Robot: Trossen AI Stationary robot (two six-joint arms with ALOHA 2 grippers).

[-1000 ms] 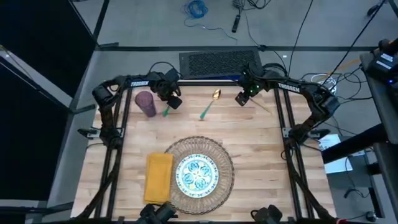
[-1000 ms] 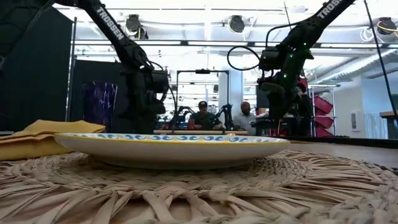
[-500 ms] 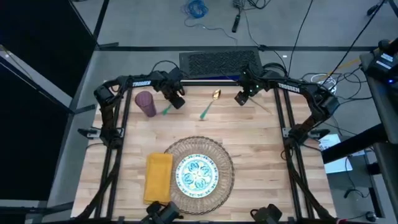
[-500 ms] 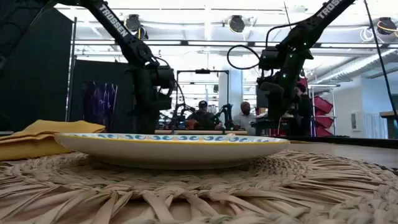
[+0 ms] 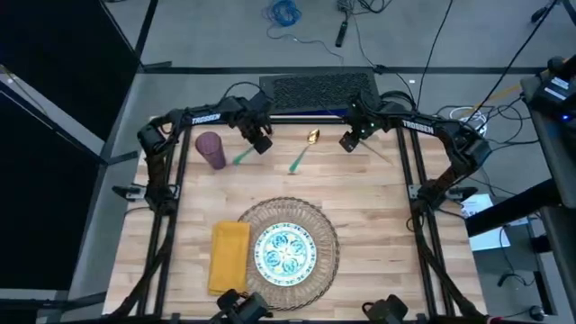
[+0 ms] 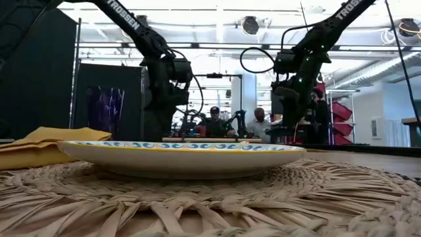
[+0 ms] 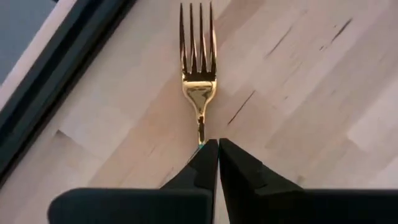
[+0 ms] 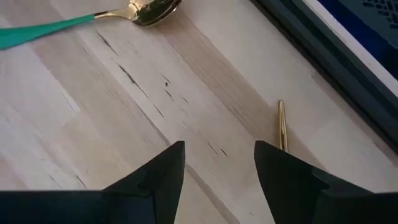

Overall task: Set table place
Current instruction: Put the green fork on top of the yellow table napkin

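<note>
High view: left gripper (image 5: 262, 142) at the table's (image 5: 378, 216) far side, over the fork (image 5: 241, 157), just beside the purple cup (image 5: 211, 150). Right gripper (image 5: 349, 140) hangs near the spoon (image 5: 301, 151). Mat (image 5: 326, 263), plate (image 5: 286, 253) on it, yellow napkin (image 5: 229, 256) at the mat's edge.
Low view: plate (image 6: 177, 153) on the weave; both arms far behind; two people seated in the room beyond.
Left wrist view: fingers (image 7: 205, 163) shut, empty, above the fork (image 7: 197, 62) at its neck, tines pointing away.
Right wrist view: fingers (image 8: 166, 165) released, nothing between; spoon bowl (image 8: 149, 12) ahead; a thin gold stick (image 8: 282, 124) on the wood.
Progress: mat, plate, napkin look placed; fork, spoon, cup left.
Count: one of each.
</note>
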